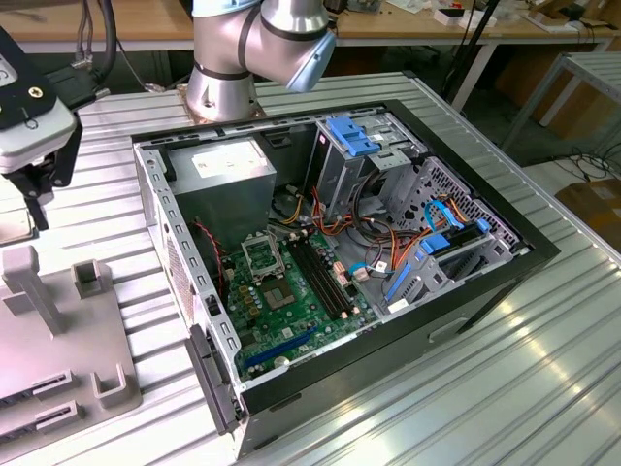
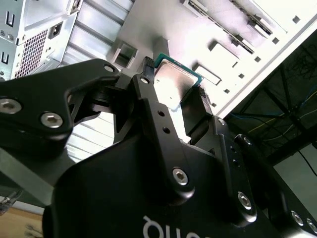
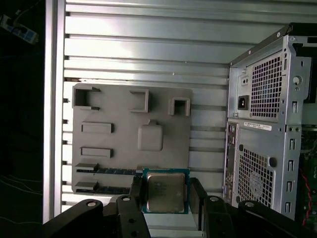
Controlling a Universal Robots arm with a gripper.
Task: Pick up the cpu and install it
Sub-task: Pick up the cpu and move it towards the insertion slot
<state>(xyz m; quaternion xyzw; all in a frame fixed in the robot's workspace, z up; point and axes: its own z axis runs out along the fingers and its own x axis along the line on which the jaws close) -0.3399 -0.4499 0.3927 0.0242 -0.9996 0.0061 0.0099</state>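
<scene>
Up close, in both wrist views, the tool [image 3: 166, 199] is closed narrow on the cpu [image 3: 165, 191], its two black fingers [image 3: 134, 192] pinching opposite edges. The silver-grey face is bare between them. The chip hangs clear above the grey fixture plate [image 3: 124, 144], which lies on the slatted desk [image 3: 148, 49]. In the exterior view the tool [image 1: 37, 199] sits over that plate [image 1: 58, 330] at the exterior view's left, outside the open computer case [image 1: 320, 393].

Farther off, inside the case, lies the green motherboard [image 1: 291, 311] with its silver-framed socket [image 1: 262, 254], well apart from the chip.

The hold is on thin edges only, so I judge a jolt could tilt or drop the cpu. A chip arriving skewed or wrongly turned could damage the socket contacts. The case wall and loose cables [image 1: 374, 238] beside the board could also snag the tool.
</scene>
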